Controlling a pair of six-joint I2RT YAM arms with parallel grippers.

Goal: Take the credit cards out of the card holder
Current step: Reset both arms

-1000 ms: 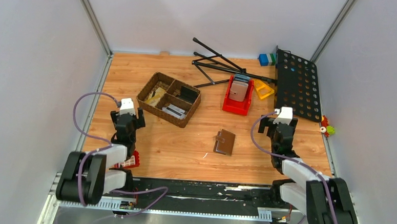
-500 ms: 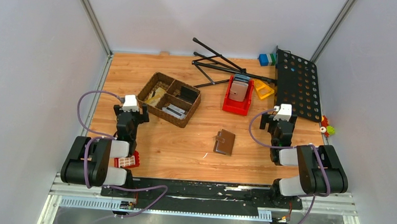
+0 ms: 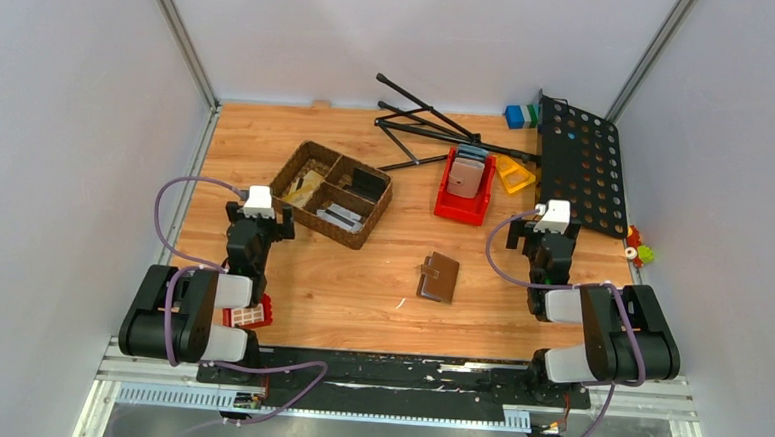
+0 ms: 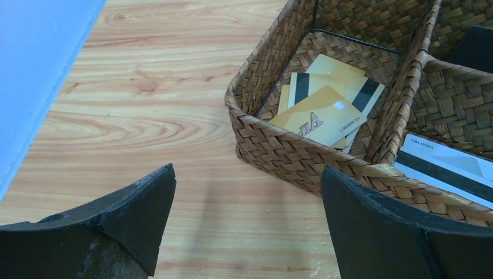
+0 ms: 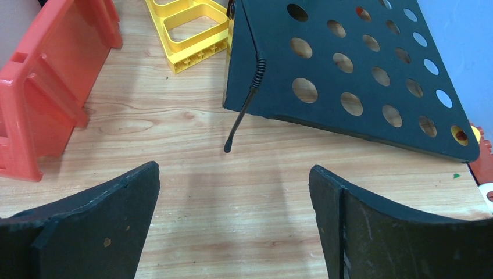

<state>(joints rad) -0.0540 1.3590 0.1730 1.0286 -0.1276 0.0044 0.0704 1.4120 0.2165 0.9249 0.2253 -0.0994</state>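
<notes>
a small brown leather-look folding card holder [image 3: 438,277] lies apparently shut on the wooden desk [image 3: 359,297] between two arms, nearer the right; its credit cards are out of sight. left jaws and right jaws gape, holding nothing. best approach: one pins the holder, the other lifts its tab clasp.

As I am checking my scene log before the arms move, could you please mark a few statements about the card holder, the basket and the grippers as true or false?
1. The card holder lies on the table, not held. True.
2. The left gripper is shut on a card. False: its fingers are open and empty.
3. Yellow cards lie in a compartment of the wicker basket. True.
4. The right gripper faces the basket. False: it faces the black perforated panel and the red bin.
</notes>
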